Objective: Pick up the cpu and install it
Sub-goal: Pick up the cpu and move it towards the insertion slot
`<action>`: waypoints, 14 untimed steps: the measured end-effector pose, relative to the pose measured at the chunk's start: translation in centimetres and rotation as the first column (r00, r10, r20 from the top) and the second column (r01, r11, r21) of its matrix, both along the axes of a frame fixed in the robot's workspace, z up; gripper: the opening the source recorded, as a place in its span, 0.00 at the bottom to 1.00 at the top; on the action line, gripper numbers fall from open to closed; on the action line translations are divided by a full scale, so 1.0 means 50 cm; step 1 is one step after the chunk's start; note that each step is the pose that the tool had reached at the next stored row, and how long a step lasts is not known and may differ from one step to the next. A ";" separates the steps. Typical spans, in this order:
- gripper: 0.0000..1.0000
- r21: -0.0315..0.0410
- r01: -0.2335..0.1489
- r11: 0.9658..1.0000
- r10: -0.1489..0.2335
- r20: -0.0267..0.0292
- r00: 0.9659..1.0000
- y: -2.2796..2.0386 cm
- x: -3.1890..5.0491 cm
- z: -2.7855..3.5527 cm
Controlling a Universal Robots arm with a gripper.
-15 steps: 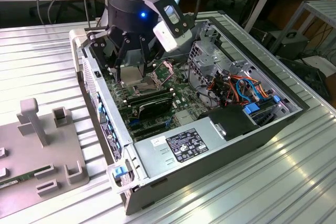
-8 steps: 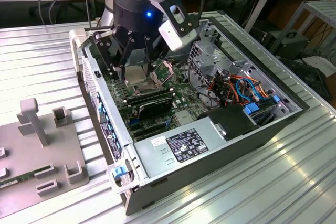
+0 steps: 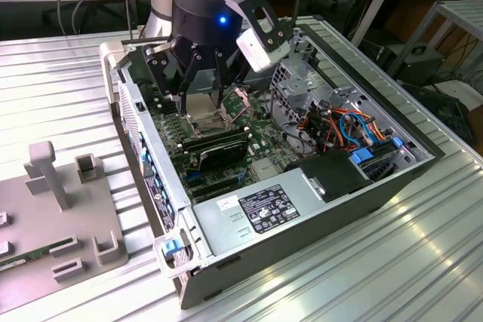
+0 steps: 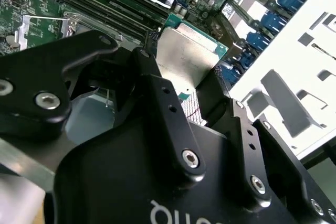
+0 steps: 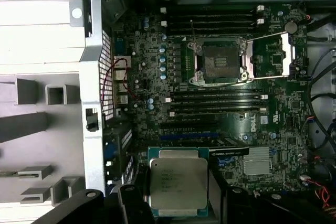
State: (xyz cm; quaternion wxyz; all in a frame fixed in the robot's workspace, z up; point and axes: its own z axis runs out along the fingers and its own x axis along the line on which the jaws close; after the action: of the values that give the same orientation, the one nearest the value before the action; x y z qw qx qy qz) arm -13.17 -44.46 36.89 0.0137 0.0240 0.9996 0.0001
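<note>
Now the fingers [image 4: 157, 93] hold the cpu [image 5: 177, 187] by two edges. It hangs apart from the open socket [image 5: 220, 61], with free room between.

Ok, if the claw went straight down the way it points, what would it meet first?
The cpu in the claw would touch first, probably on the motherboard at or near the open socket; depth is unclear in the exterior view.
</note>
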 end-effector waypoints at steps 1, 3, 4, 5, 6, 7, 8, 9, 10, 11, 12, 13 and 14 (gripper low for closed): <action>0.55 0.000 0.000 1.000 0.000 0.000 1.000 0.0000 0.002 0.000; 0.55 0.000 0.000 1.000 0.000 0.000 1.000 0.0000 0.008 0.000; 0.55 0.000 0.000 1.000 0.000 0.000 1.000 0.0000 0.011 0.000; 0.55 0.000 0.000 1.000 0.000 0.000 1.000 0.0000 0.016 0.000; 0.55 0.000 0.000 1.000 0.000 0.000 1.000 0.0000 0.020 0.000; 0.55 0.000 0.000 1.000 0.000 0.000 1.000 0.0000 0.024 0.000; 0.55 0.000 0.000 1.000 0.000 0.000 1.000 0.0000 0.029 0.000; 0.55 0.000 0.000 1.000 0.000 0.000 1.000 0.0000 0.033 0.000; 0.55 0.000 0.000 1.000 0.000 0.000 1.000 0.0000 0.036 0.000; 0.55 0.000 0.000 1.000 0.000 0.000 1.000 -0.0001 0.039 0.000; 0.55 0.000 0.000 1.000 0.000 0.000 1.000 0.0000 0.041 0.000; 0.55 0.000 0.000 1.000 0.000 0.000 1.000 0.0000 0.044 0.000; 0.55 0.000 0.000 1.000 0.000 0.000 1.000 0.0000 0.046 0.000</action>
State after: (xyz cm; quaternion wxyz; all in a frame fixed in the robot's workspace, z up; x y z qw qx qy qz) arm -10.86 -44.46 36.88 0.0137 0.0240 0.9996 0.0001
